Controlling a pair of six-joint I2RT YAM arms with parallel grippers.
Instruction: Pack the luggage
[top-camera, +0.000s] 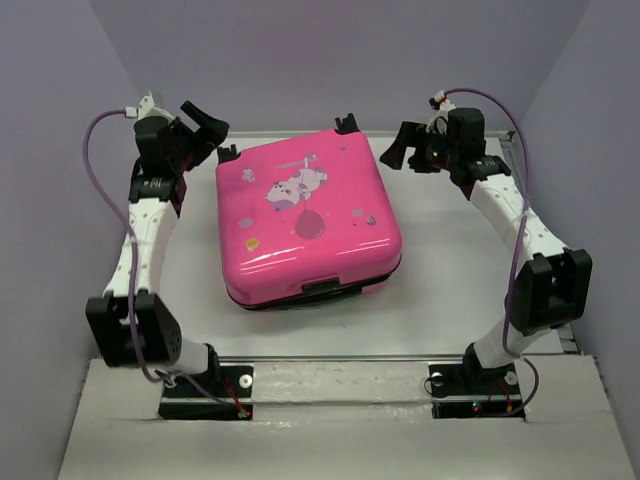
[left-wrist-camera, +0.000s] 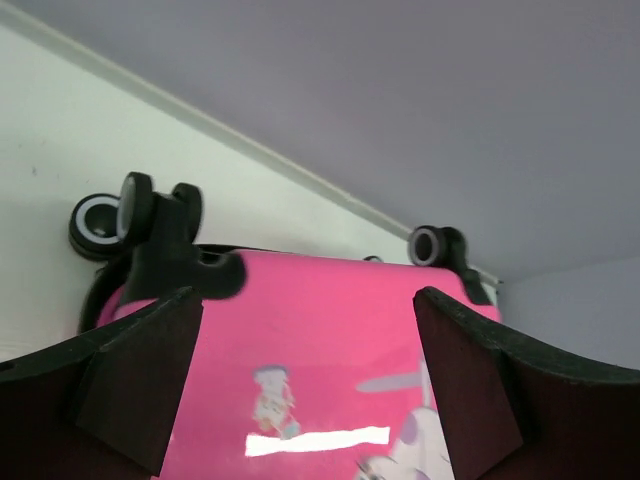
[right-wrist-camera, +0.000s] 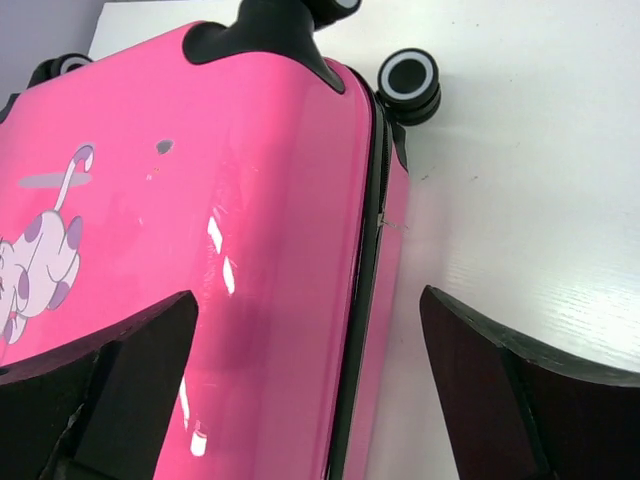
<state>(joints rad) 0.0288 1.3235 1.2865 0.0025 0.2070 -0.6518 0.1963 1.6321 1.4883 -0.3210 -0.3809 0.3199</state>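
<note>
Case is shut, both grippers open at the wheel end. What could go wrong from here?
1. The left gripper and right gripper, both open, hang close to the luggage at its far corners, beside the caster wheels; moving inward could snag a wheel bracket and shove the case.
2. The shell is glossy and rounded, so a pinch at its edge may slip.
3. The seam looks shut, but its fastening cannot be seen; lifting might pop it.

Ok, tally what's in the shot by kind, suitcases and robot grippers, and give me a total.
Pink suitcase: 1
Grippers: 2 (left gripper, right gripper, both open)
Total: 3
</note>
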